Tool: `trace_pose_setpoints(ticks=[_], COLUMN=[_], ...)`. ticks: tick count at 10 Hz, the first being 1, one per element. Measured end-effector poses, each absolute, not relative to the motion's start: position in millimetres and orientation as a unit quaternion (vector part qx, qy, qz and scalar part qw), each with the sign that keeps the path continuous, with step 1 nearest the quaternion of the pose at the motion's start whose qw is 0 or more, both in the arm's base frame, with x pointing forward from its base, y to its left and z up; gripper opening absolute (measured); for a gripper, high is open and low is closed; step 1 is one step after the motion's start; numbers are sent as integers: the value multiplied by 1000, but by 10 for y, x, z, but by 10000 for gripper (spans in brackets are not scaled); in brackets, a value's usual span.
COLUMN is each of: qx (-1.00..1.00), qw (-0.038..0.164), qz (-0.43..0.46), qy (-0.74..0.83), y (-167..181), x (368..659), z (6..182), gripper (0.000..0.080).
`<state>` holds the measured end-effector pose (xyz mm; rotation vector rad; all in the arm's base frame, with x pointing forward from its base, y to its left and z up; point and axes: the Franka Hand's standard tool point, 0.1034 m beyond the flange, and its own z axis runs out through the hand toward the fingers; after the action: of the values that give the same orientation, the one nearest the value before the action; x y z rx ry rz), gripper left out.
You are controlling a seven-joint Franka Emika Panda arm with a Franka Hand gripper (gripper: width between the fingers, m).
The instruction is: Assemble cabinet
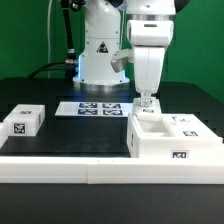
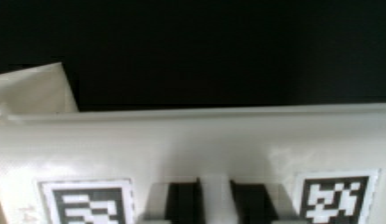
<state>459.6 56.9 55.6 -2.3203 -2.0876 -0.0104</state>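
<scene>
The cabinet (image 1: pixel 172 142) is a large white box at the exterior view's right, with a tag on its front and small tagged white panels (image 1: pixel 186 125) on its top face. My gripper (image 1: pixel 147 102) comes straight down onto its rear left corner, at a small tagged panel (image 1: pixel 150 116). The wrist view shows the cabinet's white face (image 2: pixel 208 140) with a tag on either side. My dark fingers (image 2: pixel 177 203) stand close together with a thin white strip of panel (image 2: pixel 211 200) pinched between them.
A smaller white tagged box (image 1: pixel 22 122) lies at the exterior view's left. The marker board (image 1: pixel 97 108) lies in front of the white robot base (image 1: pixel 100 55). A white ledge (image 1: pixel 70 172) runs along the table's front. A pale white corner (image 2: pixel 39 90) shows in the wrist view.
</scene>
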Motion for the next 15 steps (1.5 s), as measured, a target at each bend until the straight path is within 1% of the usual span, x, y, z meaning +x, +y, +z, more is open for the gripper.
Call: trace_pose_setpoints(ticks=[2,7,8,10,12,15], qx=[-728,-728,-725,-726,-726,-726], qw=[9,9,8,6,4,5], qz=[-7,-8,-9,-18,-23,-22], qy=[-685,-685,-688,-688,-687,-687], y=[502,502,505,527,543,554], x=[4637,4646,4724,5016,5228,5232], z=[549,552,551,559,569,569], gripper=[71,71,71,71,71,71])
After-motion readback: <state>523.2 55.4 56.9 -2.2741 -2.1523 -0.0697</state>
